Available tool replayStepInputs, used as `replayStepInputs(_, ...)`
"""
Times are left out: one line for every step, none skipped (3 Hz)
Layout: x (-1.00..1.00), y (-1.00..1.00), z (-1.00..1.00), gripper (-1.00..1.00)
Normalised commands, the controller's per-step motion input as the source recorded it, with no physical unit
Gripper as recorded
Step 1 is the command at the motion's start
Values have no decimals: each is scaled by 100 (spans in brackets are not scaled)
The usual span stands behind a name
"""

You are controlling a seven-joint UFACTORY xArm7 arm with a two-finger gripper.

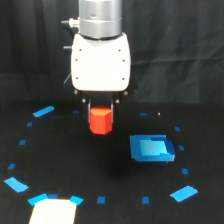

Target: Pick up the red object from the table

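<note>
The red object [101, 120] is a small red-orange faceted block. It hangs directly under my white gripper head, between the dark fingers of my gripper [101, 109]. The gripper is shut on it and holds it above the black table [65, 160]. The block's top is visible below the gripper head. The fingers are mostly hidden in shadow.
A blue square patch [151, 148] lies on the table at the exterior view's right of the block. Blue tape pieces [43, 111] and small blue squares ring the table. A pale rectangle [52, 211] sits at the front left edge. A black curtain is behind.
</note>
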Motion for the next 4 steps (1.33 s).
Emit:
replayStepInputs(-15,37,50,-100)
replayStepInputs(-1,12,-3,-63)
replayStepInputs(-23,50,58,-100)
replayStepInputs(19,18,-9,-100)
